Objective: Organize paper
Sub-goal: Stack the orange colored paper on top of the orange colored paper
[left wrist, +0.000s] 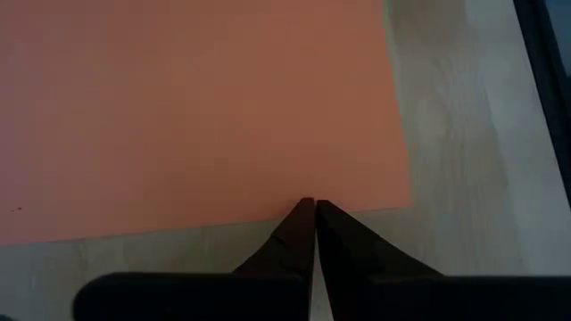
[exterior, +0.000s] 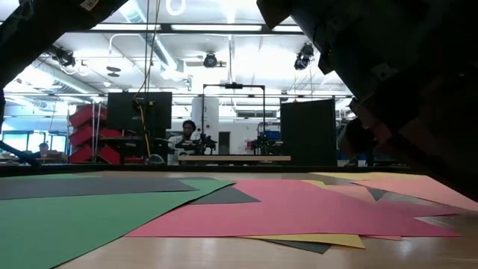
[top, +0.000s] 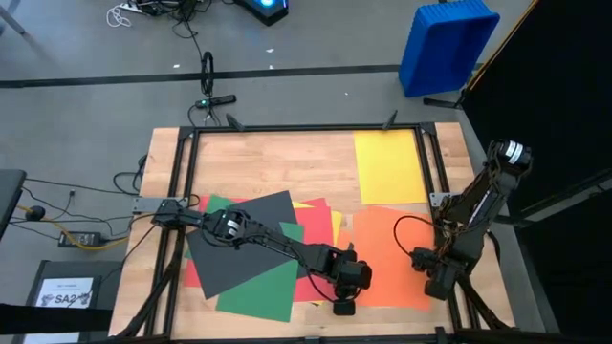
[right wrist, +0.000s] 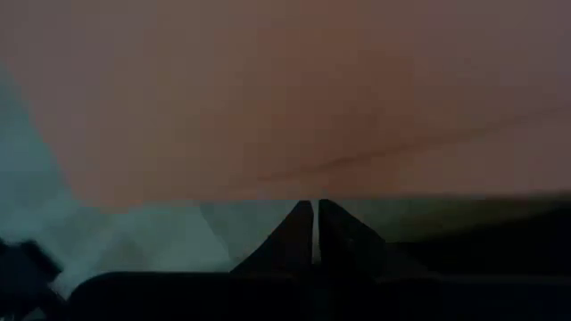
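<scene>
Left gripper (left wrist: 314, 207), fingers closed and empty, sits at the flat orange paper sheet's (left wrist: 196, 107) near edge; sheet extends ahead.

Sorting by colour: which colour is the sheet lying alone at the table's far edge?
Yellow, clearest in the high view.

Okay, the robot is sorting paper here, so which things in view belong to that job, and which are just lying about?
Part of the job:
yellow sheet
orange sheet
dark grey sheet
green sheet
red sheet
left gripper, shut
right gripper, shut

Just lying about:
blue bin
white printed sheet
cables
</scene>
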### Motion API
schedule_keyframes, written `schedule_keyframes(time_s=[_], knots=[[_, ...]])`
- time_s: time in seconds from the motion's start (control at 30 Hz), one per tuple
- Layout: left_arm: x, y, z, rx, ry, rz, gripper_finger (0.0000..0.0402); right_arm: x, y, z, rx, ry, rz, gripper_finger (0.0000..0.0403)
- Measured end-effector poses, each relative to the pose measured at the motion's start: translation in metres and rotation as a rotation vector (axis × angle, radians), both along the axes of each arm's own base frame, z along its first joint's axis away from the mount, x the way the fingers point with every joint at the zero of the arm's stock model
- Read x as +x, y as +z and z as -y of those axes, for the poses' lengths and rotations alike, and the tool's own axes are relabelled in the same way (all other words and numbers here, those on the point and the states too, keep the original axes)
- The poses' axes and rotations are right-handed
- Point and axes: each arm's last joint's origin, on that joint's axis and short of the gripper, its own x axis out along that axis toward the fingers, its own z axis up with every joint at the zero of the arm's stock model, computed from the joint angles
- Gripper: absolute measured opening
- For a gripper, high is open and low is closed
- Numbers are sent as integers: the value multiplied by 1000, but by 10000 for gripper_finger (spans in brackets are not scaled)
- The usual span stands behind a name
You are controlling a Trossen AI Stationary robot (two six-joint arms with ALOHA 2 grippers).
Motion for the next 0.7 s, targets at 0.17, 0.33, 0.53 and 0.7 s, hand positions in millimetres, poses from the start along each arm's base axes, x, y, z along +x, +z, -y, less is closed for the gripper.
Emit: schedule_keyframes(time_s=[0.17, 0.33, 0.53, 0.7], knots=[[-2, -1, -2, 35, 18, -20, 0, -3, 8, 5, 18, -13, 3, 0], [-2, 5, -2, 41, 20, -26, 0, -6, 13, 12, -15, -35, 8, 0], [-6, 15, -12, 144, 59, -40, 0, -12, 13, 24, -151, -68, -46, 0], [-7, 21, -35, 203, 113, -85, 0, -16, 12, 32, -223, -81, -86, 0]])
